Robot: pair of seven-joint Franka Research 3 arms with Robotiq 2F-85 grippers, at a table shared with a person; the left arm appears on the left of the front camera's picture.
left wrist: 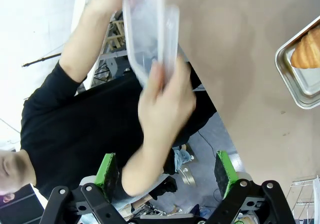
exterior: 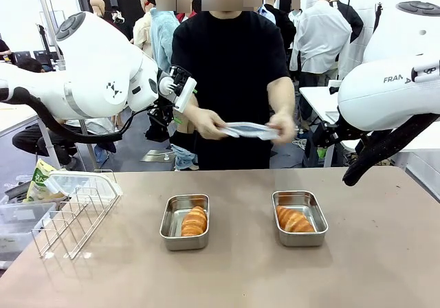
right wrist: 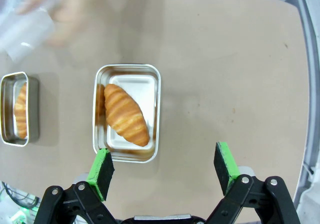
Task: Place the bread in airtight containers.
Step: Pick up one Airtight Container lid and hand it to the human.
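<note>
Two steel tins stand on the brown table, the left tin [exterior: 170, 234] and the right tin [exterior: 313, 212]. Each holds one golden bread roll: one [exterior: 194, 221] on the left, one [exterior: 294, 220] on the right. Across the table a person holds clear lids [exterior: 249, 130] in both hands, above the table's far edge. My left gripper [left wrist: 165, 171] is open and raised, facing the person's hand and the lids [left wrist: 150, 29]; a tin [left wrist: 305, 86] with bread [left wrist: 307, 51] sits off to the side. My right gripper [right wrist: 163, 170] hangs open above a tin [right wrist: 152, 79] holding bread [right wrist: 125, 114].
A white wire rack [exterior: 75, 212] lies at the table's left edge, with clear plastic boxes [exterior: 14, 218] beside it. The left arm [exterior: 103, 74] is raised at the left, and the right arm [exterior: 392, 88] at the right. Bare tabletop lies between the tins and in front of them.
</note>
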